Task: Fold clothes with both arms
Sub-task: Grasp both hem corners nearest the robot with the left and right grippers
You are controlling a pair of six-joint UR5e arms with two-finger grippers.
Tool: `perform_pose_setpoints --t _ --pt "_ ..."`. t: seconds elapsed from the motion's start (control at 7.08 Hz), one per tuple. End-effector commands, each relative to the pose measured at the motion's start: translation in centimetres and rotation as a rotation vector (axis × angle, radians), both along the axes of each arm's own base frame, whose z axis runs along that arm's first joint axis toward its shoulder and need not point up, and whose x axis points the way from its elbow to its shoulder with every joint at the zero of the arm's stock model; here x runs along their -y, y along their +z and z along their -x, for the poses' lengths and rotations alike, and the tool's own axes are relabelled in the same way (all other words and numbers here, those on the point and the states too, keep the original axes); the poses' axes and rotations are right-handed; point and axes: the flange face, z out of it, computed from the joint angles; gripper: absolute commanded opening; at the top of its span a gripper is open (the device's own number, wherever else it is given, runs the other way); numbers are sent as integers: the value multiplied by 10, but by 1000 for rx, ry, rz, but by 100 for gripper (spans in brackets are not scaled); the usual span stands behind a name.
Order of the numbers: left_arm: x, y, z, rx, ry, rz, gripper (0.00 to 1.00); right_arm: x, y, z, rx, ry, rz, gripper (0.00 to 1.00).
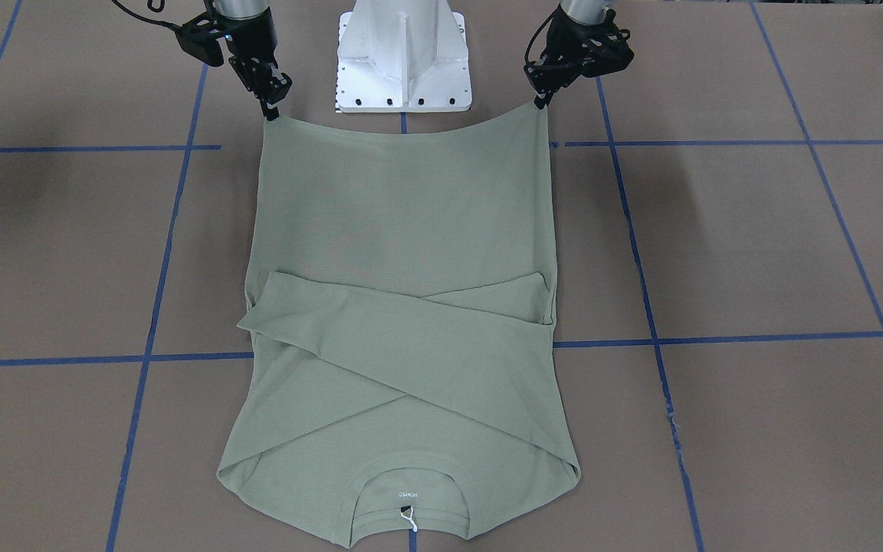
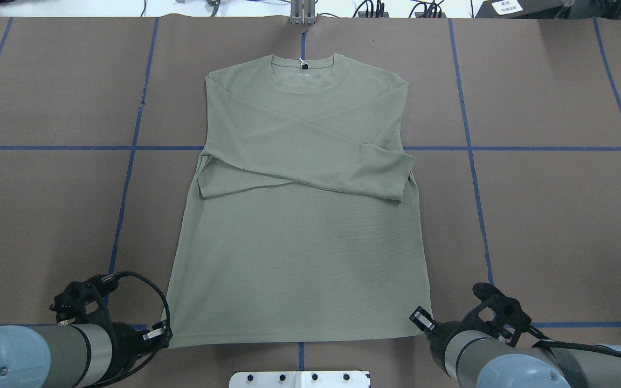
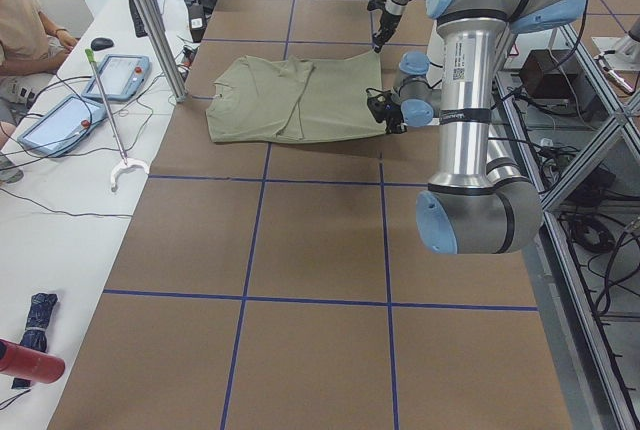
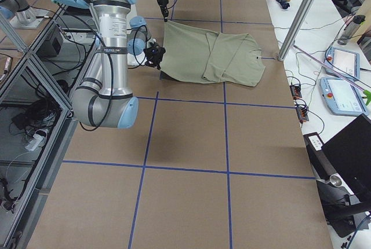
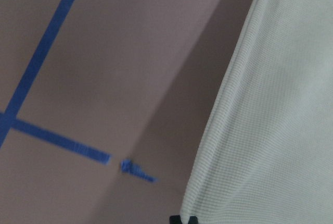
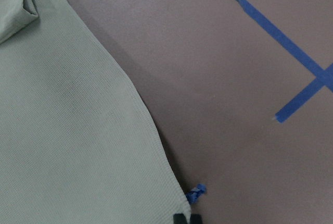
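Two hands: black two-finger left hand (image 1: 542, 103) and right hand (image 1: 270, 113), each pinched tight on one hem corner of the sage-green long-sleeved knit shirt (image 1: 403, 222).
Hands' place: either side of the white metal pedestal base (image 1: 403, 61).
Shirt: laid out before the pedestal base, hem nearest it, collar farthest, sleeves crossed over the chest.
Underneath: brown surface (image 1: 717, 253) gridded with blue tape lines (image 1: 717, 337).

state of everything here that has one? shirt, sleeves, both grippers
shirt: spread out front side up, hem held taut and lifted at its two corners.
sleeves: both folded inward, crossed over the chest.
left gripper: shut on one hem corner of the shirt.
right gripper: shut on the other hem corner.
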Motion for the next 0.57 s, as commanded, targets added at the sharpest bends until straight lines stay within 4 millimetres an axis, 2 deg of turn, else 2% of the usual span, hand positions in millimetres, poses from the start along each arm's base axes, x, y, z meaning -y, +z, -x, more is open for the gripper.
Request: perform_pose_setpoints --t 0.0,0.14,0.28,0.42 --pt "-27 -24 7 -59 19 66 0 -13 -14 -24 -16 -40 15 0" --pt "-25 -29 10 -72 14 67 0 -12 -25 -31 12 -39 15 0" --pt "-19 -44 21 -107 3 61 0 11 -34 -40 32 12 8 0" --pt "6 -58 37 -141 -37 30 0 33 -50 -41 47 14 -43 0"
